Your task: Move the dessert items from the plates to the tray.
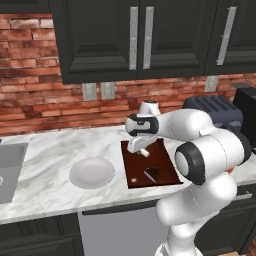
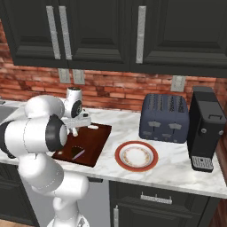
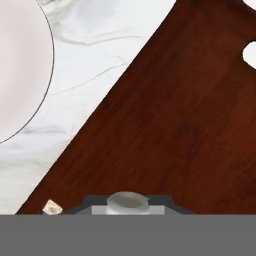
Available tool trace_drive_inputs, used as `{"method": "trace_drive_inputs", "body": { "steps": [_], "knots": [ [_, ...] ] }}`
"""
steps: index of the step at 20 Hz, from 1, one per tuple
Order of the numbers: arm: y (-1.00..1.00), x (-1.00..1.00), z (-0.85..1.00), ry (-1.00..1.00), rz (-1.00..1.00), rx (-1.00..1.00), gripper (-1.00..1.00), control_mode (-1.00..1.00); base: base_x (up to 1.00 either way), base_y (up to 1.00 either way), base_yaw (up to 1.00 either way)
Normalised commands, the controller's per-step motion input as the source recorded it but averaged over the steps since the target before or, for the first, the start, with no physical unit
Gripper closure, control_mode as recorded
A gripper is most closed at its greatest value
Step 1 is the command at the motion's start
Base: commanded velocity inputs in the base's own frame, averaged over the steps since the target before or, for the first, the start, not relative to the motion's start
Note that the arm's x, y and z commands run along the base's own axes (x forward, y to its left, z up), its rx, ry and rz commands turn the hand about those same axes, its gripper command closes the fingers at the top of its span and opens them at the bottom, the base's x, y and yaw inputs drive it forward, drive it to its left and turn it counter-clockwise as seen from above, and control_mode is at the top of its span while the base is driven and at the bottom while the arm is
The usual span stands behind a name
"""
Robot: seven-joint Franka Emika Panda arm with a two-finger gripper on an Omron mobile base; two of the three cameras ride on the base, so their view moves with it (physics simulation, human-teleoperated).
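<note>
The gripper (image 1: 143, 151) hangs over the middle of the tray (image 1: 134, 170), clenched on the white marshmallow piece (image 3: 128, 201) seen at the bottom of the hand view. The dark brown chunk (image 1: 152, 173) lies on the tray's near part. The grey plate (image 1: 91, 172) sits left of the tray; the red-rimmed plate (image 2: 136, 155) sits centre-right in the right base view.

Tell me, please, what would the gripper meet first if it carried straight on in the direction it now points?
Most likely the tray: the gripper, shut on a small white marshmallow-like piece, points down at bare dark wood. How near it hangs above the board is hard to judge.
</note>
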Motion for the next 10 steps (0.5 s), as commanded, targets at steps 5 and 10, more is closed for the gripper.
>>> {"method": "trace_drive_inputs", "body": {
  "steps": [5, 10],
  "knots": [
    [-0.46, 0.0, 0.0, 0.0, -0.04, -0.02, 1.0, -1.0, 0.0, 0.0, 0.0],
    [-0.16, 0.0, 0.0, 0.0, -0.04, -0.07, 1.0, -1.0, 0.0, 0.0, 0.0]
  ]
}}
